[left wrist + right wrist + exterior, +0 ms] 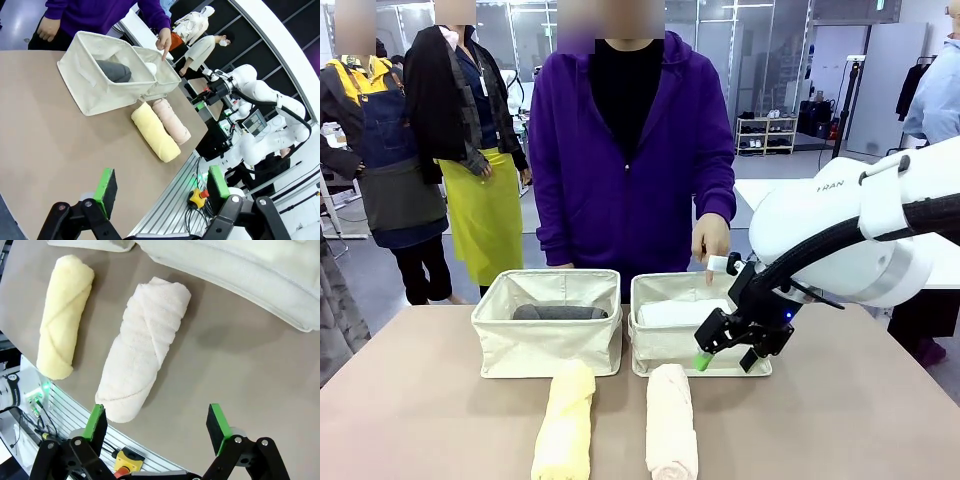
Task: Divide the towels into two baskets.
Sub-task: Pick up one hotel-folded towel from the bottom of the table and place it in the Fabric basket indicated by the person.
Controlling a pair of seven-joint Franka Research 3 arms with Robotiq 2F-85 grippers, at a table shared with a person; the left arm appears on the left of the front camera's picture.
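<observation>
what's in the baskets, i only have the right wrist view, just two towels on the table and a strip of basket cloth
observer: The left basket holds the dark grey towel.
operator: and the other basket
observer: The right basket holds the white towel, and the person's hand points a finger down into it.
operator: ok, what's the other arm doing
observer: The left gripper is open, above the table, well back from both baskets and touching nothing.
</observation>
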